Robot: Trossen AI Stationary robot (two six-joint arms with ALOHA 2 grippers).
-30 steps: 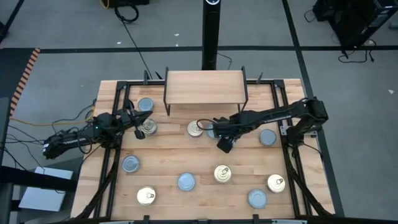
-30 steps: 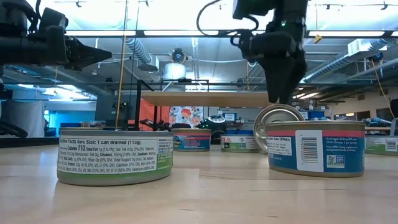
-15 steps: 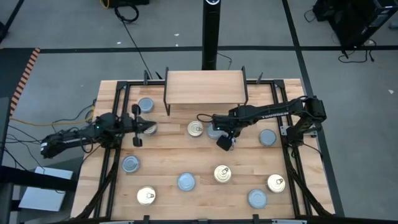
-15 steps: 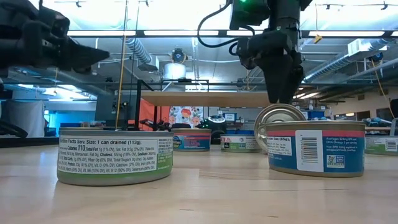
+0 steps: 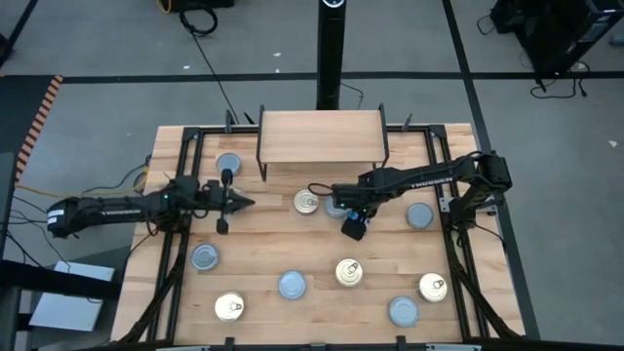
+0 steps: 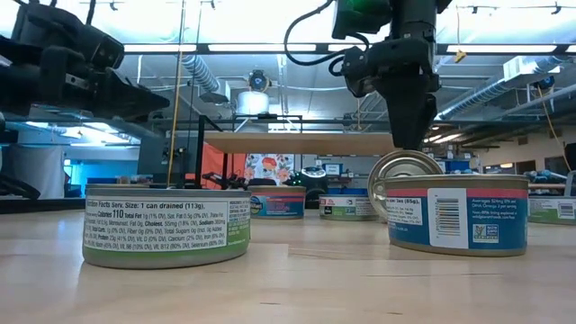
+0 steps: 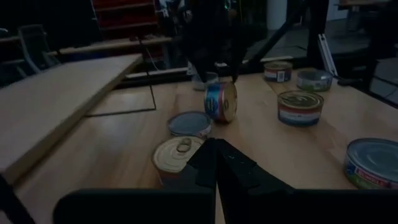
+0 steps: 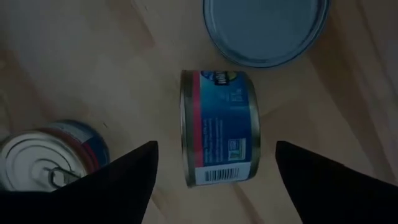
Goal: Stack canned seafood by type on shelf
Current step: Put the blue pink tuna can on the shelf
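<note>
The shelf [image 5: 320, 135] stands at the table's far middle with nothing on it. Several tins lie flat about the table, some gold-topped [image 5: 349, 272], some blue-grey [image 5: 292, 285]. One tin [image 8: 219, 127] stands on its edge near the middle, beside a flat blue-grey tin [image 8: 266, 28] and a gold one [image 8: 46, 155]. My right gripper [image 8: 216, 146] hangs open above it, pointing down, a finger on either side and apart from it. My left gripper [image 5: 250, 203] is shut and points level toward the table's right, just left of the gold tin [image 7: 180, 149].
Black frame rails [image 5: 175, 263] run along the table's left and right sides. The shelf's thin black legs [image 5: 261, 161] stand close behind the middle tins. A big green-labelled tin [image 6: 166, 225] and a blue one [image 6: 454, 214] sit near the front edge.
My left gripper has swung down to level and reached toward the table's right, and now covers the gold tin that lay beside it. It has stayed shut. My right gripper has kept its place above the tin on edge, turning slightly.
</note>
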